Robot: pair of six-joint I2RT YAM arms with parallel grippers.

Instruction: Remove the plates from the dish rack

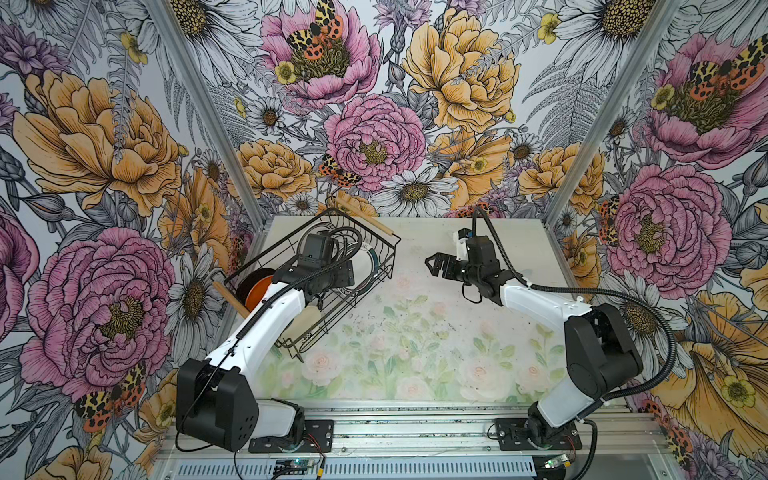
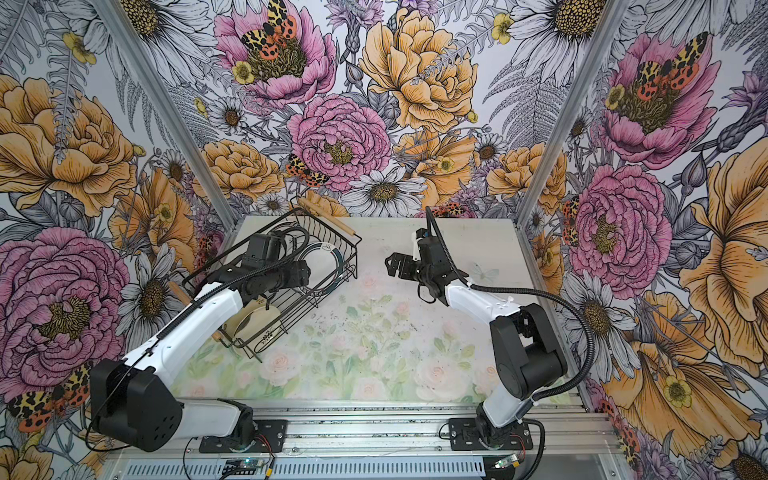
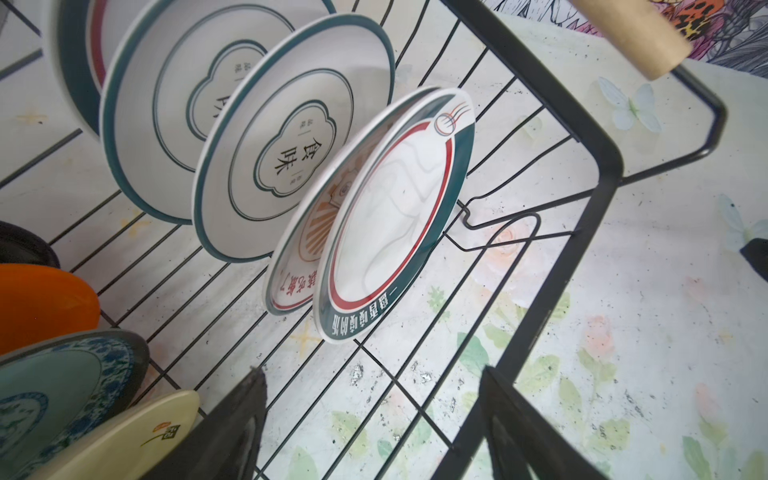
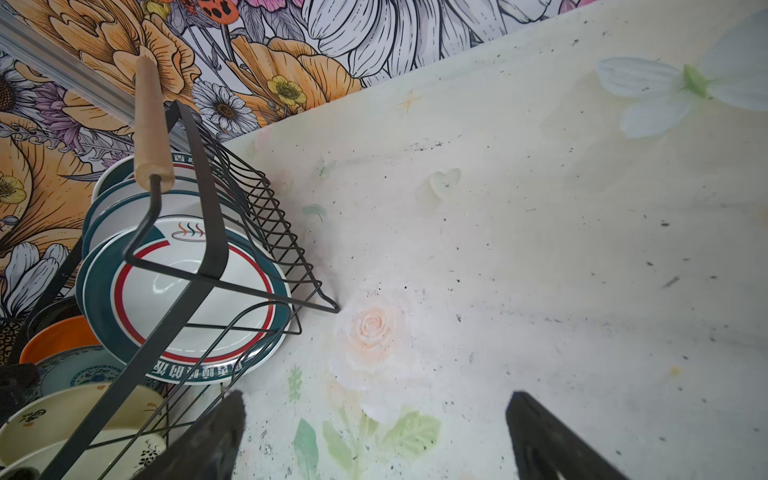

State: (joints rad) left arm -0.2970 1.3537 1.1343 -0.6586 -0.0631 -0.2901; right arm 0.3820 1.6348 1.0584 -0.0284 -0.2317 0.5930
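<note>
Top views: in both top views the dish rack (image 1: 353, 299) sits askew at the far left of the desk (image 1: 436, 332), loaded. No plate lies on the desk, so unloading is judged to be at its first pick. The left arm reaches down over the rack and its wrist hides the left tool. The right tool (image 1: 434, 266) hangs over bare desk, apart from the rack's end wall, pointing toward it. Left wrist view: the left tool (image 3: 374, 374) is above the rack, fingers fairly wide with nothing between them, facing the end plate (image 3: 395, 216). This plate is white with a teal and red rim; it stands on edge, tilted, close against the neighbour plate (image 3: 307, 245) and seemingly touching it. More teal-ringed plates stand behind. An orange plate (image 3: 41, 303), a teal-patterned plate (image 3: 62, 382) and a cream plate (image 3: 137, 436) fill the other row. Right wrist view: the right tool is wide and empty over bare desk, and the rack's wooden handle (image 4: 151, 129) crosses above the end plate. Judgement: the step in hand is the left tool's approach to the end plate. The next move calls for straddling that plate's rim, one finger entering the tight gap at the neighbour, then closing and lifting clear of the rack wall and handle.
</note>
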